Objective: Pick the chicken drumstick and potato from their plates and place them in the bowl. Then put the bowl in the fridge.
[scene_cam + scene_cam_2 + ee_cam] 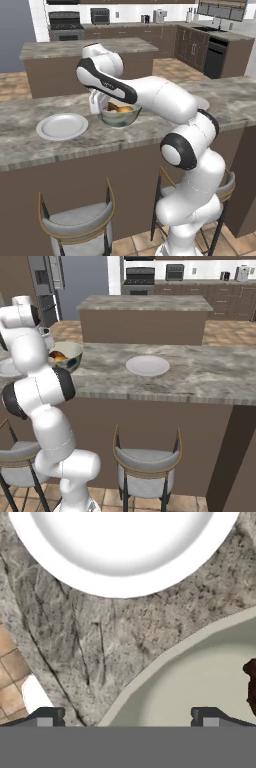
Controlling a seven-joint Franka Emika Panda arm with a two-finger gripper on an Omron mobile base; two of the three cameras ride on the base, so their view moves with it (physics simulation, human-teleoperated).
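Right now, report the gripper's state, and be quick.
Gripper: open, holding nothing; one finger tip hangs over the bowl, the other over the counter beside its rim.

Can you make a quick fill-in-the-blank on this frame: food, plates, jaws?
1. The potato and the chicken drumstick both lie in the ____.
2. The two white plates hold ____ food.
3. The gripper straddles the bowl rim with its jaws ____.
4. The bowl stands on the ____.

Missing words: bowl; no; open; counter
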